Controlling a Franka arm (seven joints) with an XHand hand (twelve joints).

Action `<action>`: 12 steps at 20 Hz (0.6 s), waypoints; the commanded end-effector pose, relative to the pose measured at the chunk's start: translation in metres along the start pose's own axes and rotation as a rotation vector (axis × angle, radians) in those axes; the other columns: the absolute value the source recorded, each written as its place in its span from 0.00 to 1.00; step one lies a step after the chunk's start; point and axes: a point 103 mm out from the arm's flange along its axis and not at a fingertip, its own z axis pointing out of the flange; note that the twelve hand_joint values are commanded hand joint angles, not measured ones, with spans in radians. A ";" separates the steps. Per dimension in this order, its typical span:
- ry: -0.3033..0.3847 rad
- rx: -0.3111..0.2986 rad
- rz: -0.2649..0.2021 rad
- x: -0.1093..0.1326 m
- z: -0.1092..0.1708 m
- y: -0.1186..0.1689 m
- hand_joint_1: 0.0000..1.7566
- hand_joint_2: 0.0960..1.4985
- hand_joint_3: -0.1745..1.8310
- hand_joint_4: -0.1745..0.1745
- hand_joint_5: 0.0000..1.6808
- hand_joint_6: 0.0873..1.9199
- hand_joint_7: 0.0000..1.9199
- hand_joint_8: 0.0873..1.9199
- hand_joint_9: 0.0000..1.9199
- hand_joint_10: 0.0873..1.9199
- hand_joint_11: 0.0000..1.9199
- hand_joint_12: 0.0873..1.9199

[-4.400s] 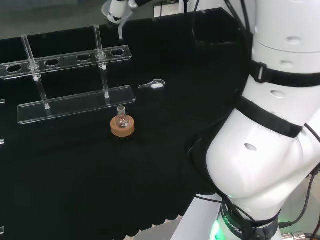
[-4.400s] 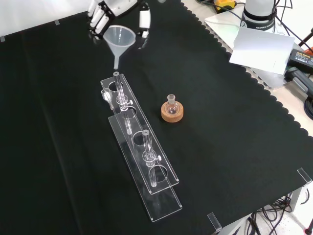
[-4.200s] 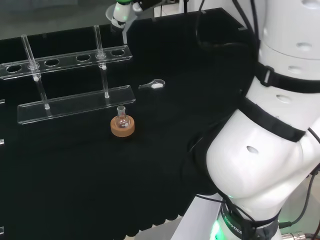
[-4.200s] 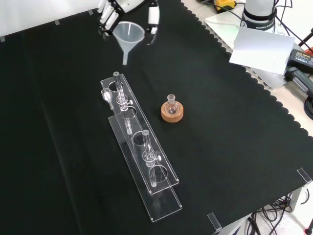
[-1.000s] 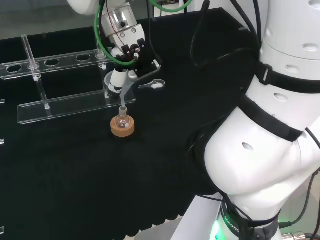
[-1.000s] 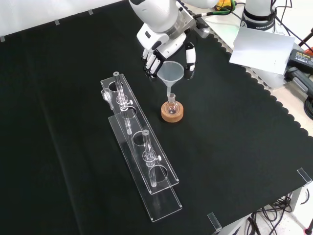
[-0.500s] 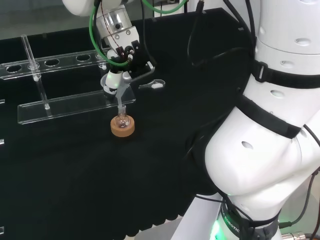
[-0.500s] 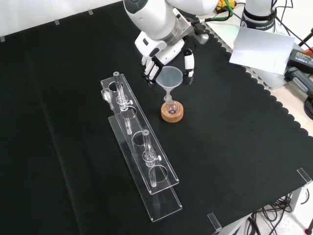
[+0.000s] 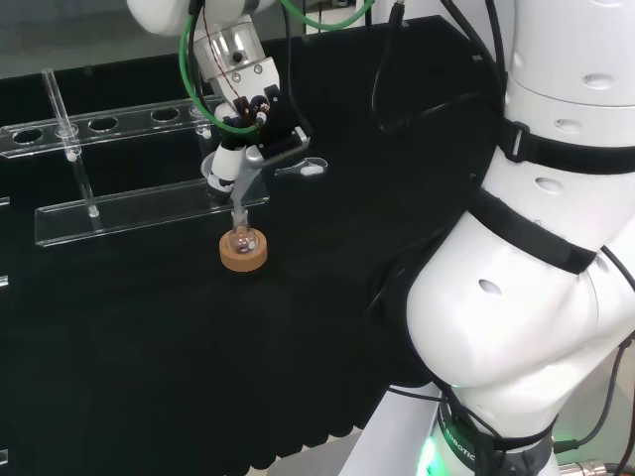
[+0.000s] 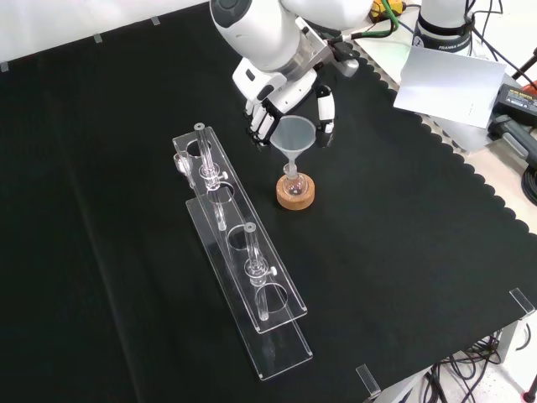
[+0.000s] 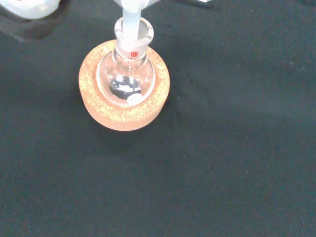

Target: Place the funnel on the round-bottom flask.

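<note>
1. Hand [image 10: 285, 96] positioned above the cork ring stand [image 10: 297, 192], fingers and thumb curled round the cone of the clear funnel [image 10: 294, 137], grasping it
2. Funnel held upright over the round-bottom flask [image 10: 292, 181]; in the wrist view, funnel stem [image 11: 132, 15] seen entering the flask neck [image 11: 134, 33]
3. Flask seated in the cork ring on the black cloth [image 10: 403, 218], near the middle of the bench in the front view; small white patch visible on the flask body [image 11: 132, 100] in the wrist view
4. Clear acrylic test tube rack [image 10: 239, 252] lying just left of the stand in the front view, apart from it, with glass tubes standing in its holes
5. In the head view, hand [image 9: 246, 139] and funnel [image 9: 234, 183] directly above the flask [image 9: 241, 239], rack [image 9: 149, 203] behind them
6. Small clear and white item [image 9: 303, 169] on the cloth right of the hand in the head view, kind not determinable
</note>
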 end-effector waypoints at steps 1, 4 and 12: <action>-0.030 0.014 0.041 0.002 0.002 0.000 0.52 0.49 0.34 0.52 0.55 0.37 0.23 0.33 0.40 0.21 0.33 0.58; -0.019 0.026 0.043 0.013 0.005 0.003 0.52 0.49 0.34 0.52 0.55 0.37 0.23 0.33 0.40 0.21 0.33 0.58; 0.029 0.016 -0.003 -0.002 0.011 0.003 0.52 0.49 0.35 0.52 0.55 0.37 0.23 0.33 0.40 0.21 0.33 0.58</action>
